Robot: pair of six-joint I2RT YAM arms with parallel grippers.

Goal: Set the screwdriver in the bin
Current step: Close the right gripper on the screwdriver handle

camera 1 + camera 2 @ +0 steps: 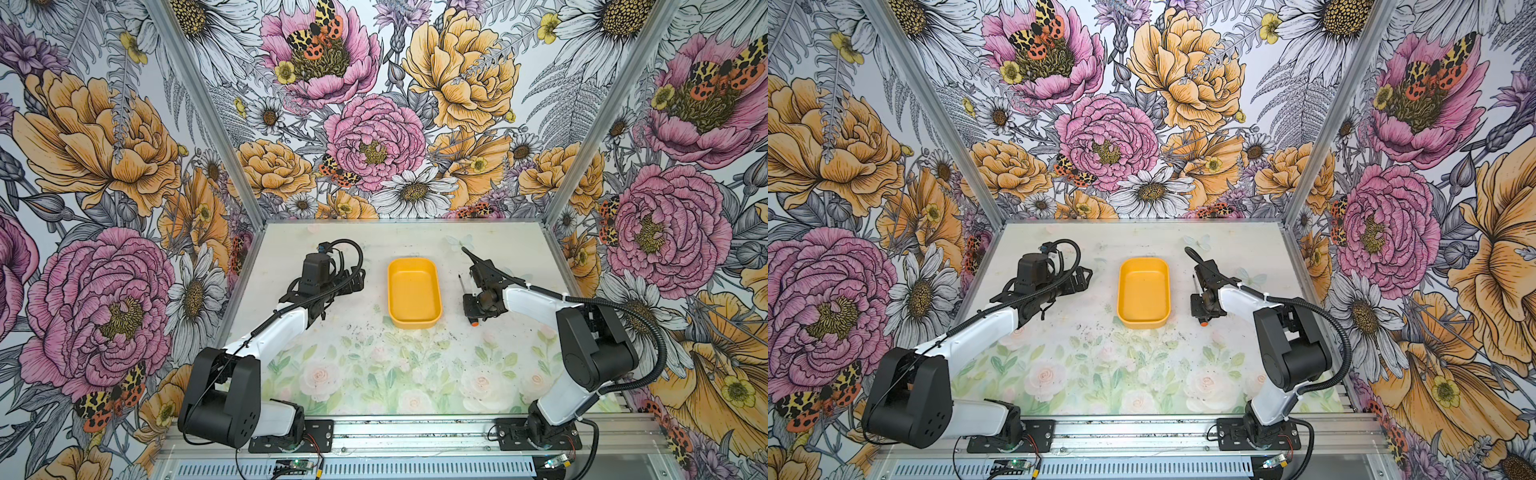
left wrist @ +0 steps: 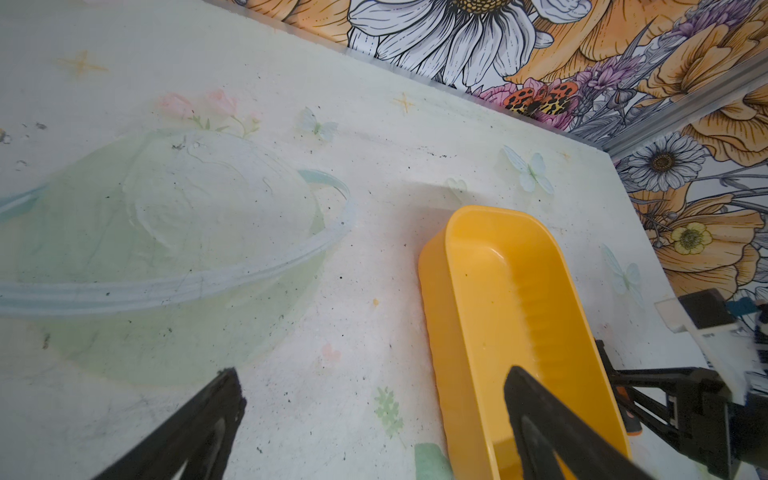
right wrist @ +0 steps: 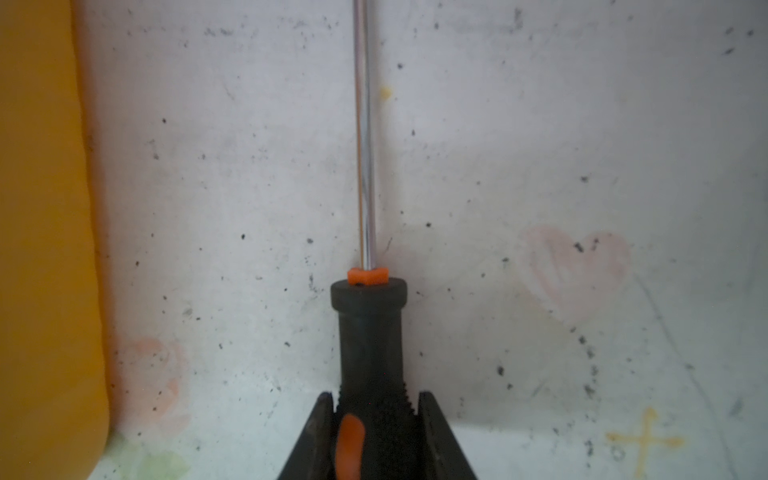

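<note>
Tabletop (image 1: 374,374): screwdriver (image 3: 370,340) parallel w/ bin (image 1: 414,291), tip toward back wall (image 1: 374,124), R end effector (image 3: 374,400) clamped on handle.

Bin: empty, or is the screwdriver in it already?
Empty. Both top views show the bin with a bare floor. The screwdriver is outside, to its right, its handle clamped in the right gripper.

Our pale, flower-printed table (image 1: 374,374), speckled dark
We see the bin (image 1: 414,293) standing mid-table on it, with the screwdriver (image 3: 370,332) just beside the bin, not touching it.
</note>
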